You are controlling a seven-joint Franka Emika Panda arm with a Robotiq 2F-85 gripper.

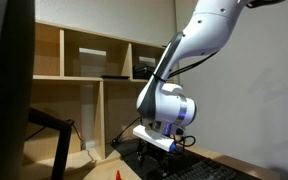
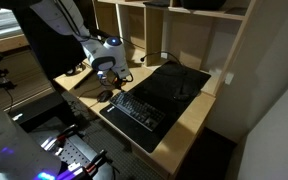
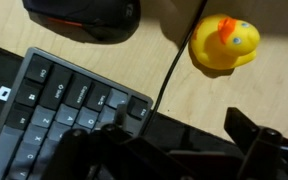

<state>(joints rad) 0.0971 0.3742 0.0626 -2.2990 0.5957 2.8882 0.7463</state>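
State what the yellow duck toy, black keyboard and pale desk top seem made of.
The yellow duck toy: likely rubber or soft plastic, smooth, glossy. The black keyboard: matte plastic, moulded keys. The pale desk top: wood or laminate perhaps, even tan surface.

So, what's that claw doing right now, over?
Gripper open, empty. Low over keyboard corner. Yellow duck and mouse just beyond, cable running between them.
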